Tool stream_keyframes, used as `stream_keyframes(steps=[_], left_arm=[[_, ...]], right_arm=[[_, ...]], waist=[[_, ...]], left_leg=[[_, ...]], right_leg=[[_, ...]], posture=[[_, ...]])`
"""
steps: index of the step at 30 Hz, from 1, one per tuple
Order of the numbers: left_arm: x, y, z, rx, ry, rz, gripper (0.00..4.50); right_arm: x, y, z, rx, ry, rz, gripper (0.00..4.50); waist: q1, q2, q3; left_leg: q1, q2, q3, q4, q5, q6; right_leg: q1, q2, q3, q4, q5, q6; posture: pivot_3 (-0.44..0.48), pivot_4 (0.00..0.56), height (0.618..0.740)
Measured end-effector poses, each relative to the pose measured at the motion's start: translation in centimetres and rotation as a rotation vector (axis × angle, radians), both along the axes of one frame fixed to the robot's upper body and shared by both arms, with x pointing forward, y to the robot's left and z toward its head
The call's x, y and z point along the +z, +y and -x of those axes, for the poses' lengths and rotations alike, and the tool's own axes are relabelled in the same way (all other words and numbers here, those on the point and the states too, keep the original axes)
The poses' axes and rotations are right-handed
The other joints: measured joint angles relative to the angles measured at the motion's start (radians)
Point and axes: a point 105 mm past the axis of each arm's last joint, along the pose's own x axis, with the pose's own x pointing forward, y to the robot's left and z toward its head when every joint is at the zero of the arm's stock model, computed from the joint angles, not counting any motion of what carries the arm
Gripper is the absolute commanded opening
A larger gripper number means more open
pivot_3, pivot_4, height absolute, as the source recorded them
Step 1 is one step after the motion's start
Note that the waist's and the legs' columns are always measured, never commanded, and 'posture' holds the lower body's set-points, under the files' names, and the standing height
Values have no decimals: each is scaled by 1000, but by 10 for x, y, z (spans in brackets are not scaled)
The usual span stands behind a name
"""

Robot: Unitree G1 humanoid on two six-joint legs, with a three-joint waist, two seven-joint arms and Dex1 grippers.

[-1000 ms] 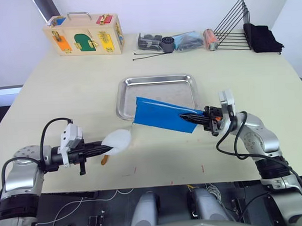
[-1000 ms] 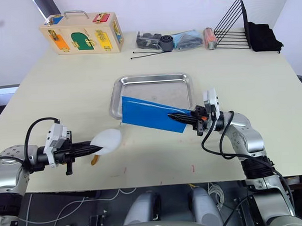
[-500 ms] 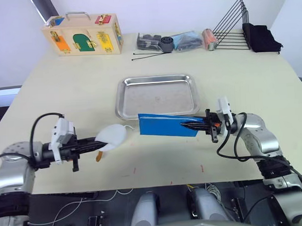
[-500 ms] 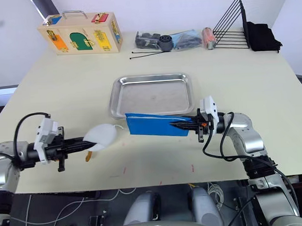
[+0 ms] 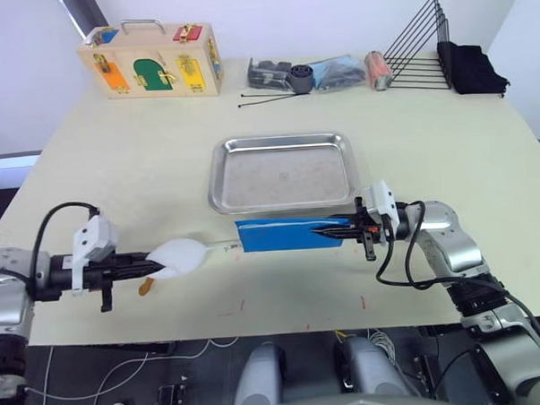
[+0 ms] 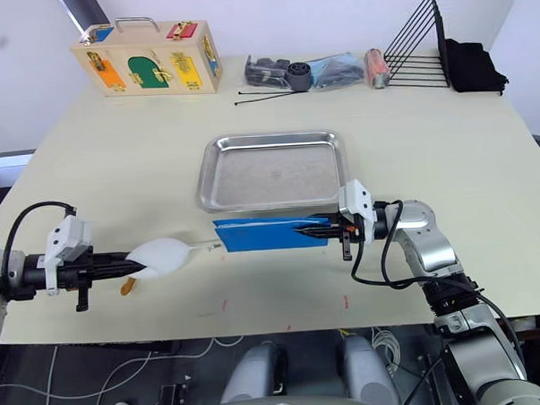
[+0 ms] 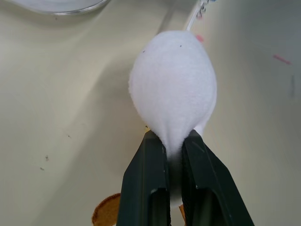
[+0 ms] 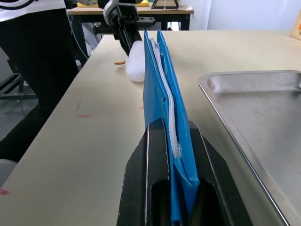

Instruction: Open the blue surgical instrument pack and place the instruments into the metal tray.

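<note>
Two grippers: each pinches one thing, low over the near part of the table [image 5: 142,154].
Right gripper [image 5: 329,230]: fingers pressed together on the right end of the blue surgical instrument pack [image 5: 285,235].
Pack: closed, held on edge, stretched left to right just near of the metal tray [image 5: 282,171], above the table; the right wrist view shows a pale zip line between its two blue sides.
Left gripper [image 5: 150,264]: fingers [image 7: 146,183] clamped on the narrow end of the white egg-shaped plush toy [image 5: 180,257].
Toy: left of the pack, a thin white cord [image 5: 225,246] running from it to the pack's left end; a small orange-brown tab [image 7: 105,214] shows beneath it.
Tray: centre of the table, its floor bare and shiny.
Instruments: cannot tell; the pack hides whatever it holds.
Far edge: wooden latch box [image 5: 151,61] at left, black cable ties [image 5: 265,97] and bagged parts in the middle, black wire rack [image 5: 417,45] at right.
</note>
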Motion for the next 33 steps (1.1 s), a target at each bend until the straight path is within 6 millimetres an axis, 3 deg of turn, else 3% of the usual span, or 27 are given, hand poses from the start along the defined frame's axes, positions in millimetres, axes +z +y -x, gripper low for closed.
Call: stream_keyframes(steps=[5,7,12,15,18,21,22,33], left_arm=[[0,1,-2,21,13,15,3160],[2,1,-3,37,29,48,4340],[19,4,-2,67,39,125,4431],[43,11,-3,100,16,177,4431],[55,8,-10,86,-34,187,4431],[65,-7,-23,42,-123,225,4431],[65,-20,-29,2,-153,248,4431],[47,-86,-43,-189,-186,290,4431]], right_arm=[[-1,-2,-1,-12,-3,13,0],[-4,-4,-1,-19,3,19,0],[-5,-5,-1,-23,6,24,0],[-5,-7,-1,-23,7,28,0],[-6,-7,0,-19,7,32,0],[-7,-8,2,-4,8,38,0],[-8,-8,2,-1,8,48,0],[-10,-6,3,9,7,53,0]], waist=[[-1,0,0],[-1,0,0],[-5,0,0],[-5,-1,1],[0,-1,1],[5,0,1],[6,-1,1],[-1,-1,1]], left_leg=[[0,0,0,0,0,0],[0,0,0,0,0,0],[0,0,-1,0,0,0],[0,0,-1,0,0,0],[0,0,-1,0,0,0],[-1,-1,-1,1,0,0],[-1,-1,-1,1,0,0],[-1,-1,-2,1,0,0]], right_leg=[[0,0,0,0,0,0],[0,0,-1,0,0,0],[0,1,-1,0,0,0],[0,1,-1,0,0,0],[0,0,-1,0,0,0],[0,0,-1,0,0,0],[0,-1,-1,0,0,0],[0,0,0,1,0,0]], posture=[[0,150,740],[0,150,740],[0,150,740],[0,150,740],[0,150,740],[0,150,740],[0,150,740],[0,150,740]])
